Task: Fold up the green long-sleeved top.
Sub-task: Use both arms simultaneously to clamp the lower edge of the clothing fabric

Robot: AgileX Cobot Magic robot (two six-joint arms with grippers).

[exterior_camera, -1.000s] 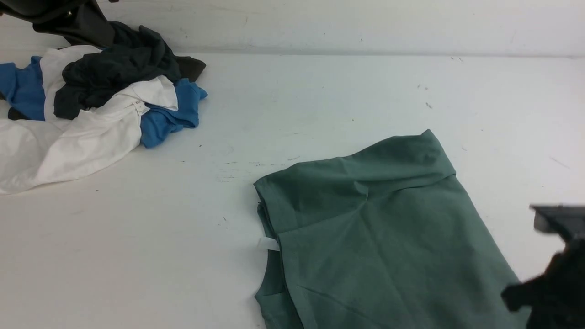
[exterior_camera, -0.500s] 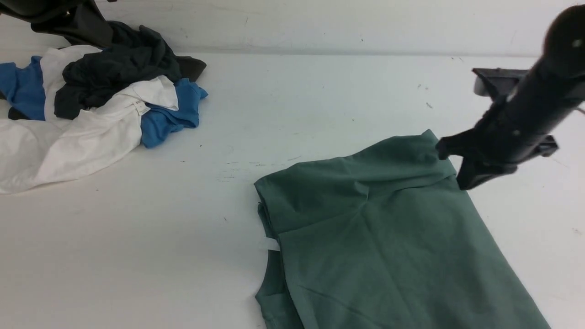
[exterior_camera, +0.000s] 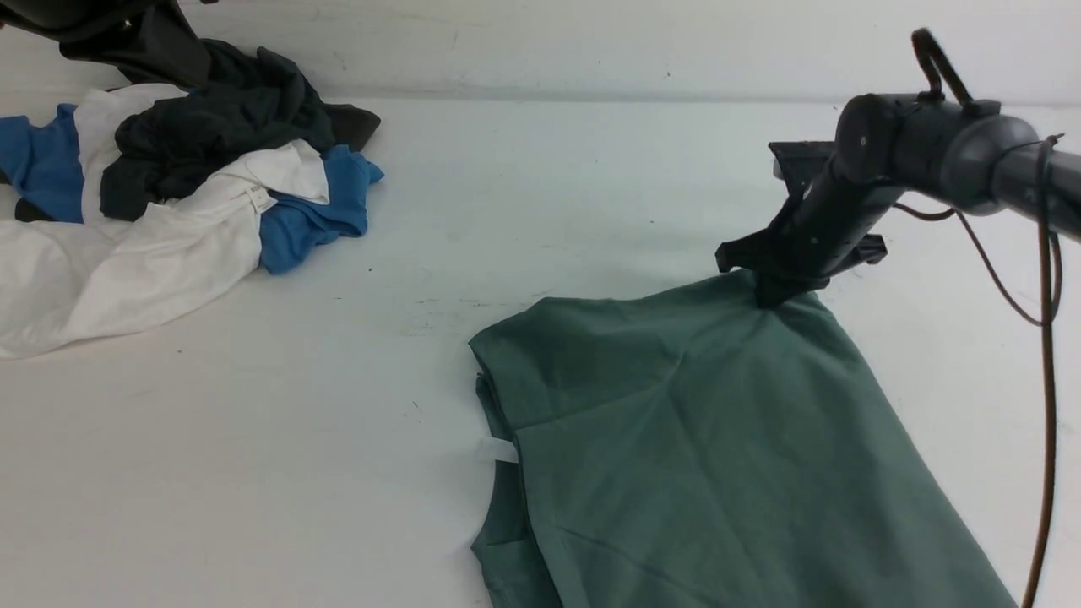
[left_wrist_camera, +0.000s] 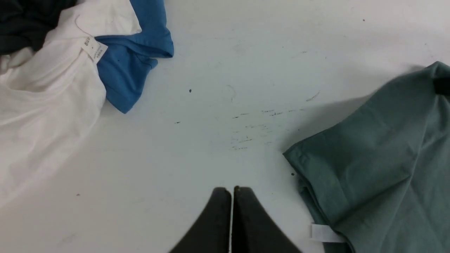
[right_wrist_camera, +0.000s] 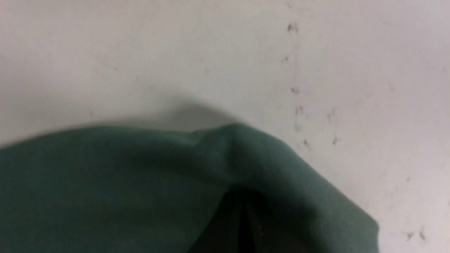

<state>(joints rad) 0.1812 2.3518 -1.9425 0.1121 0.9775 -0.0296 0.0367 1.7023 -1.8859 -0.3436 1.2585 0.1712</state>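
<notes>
Shows the green long-sleeved top (exterior_camera: 718, 439) lying on the white table (exterior_camera: 591, 169), right of centre and close to the robot, already doubled into a rough panel, with a white neck tag (exterior_camera: 495, 451) poking out at its left edge. Places the right gripper (exterior_camera: 773, 297) at the garment's far corner, jaws drawn together to a thin slit in the right wrist view and pressing on the cloth with nothing held, with that corner raised slightly above its own shadow. Places the left gripper (left_wrist_camera: 232, 196) well away from the green top, pressed fully closed with nothing held, raised above the pile of white, blue and dark grey garments (exterior_camera: 169, 186) at far left. Reads as the opening of a further fold: far corner pushed in, not taken. Calls next for lifting the right gripper away empty and leaving the cloth lying, keeping the layers together; probably also for the left gripper on the matching far-left corner, to keep the crease straight.
</notes>
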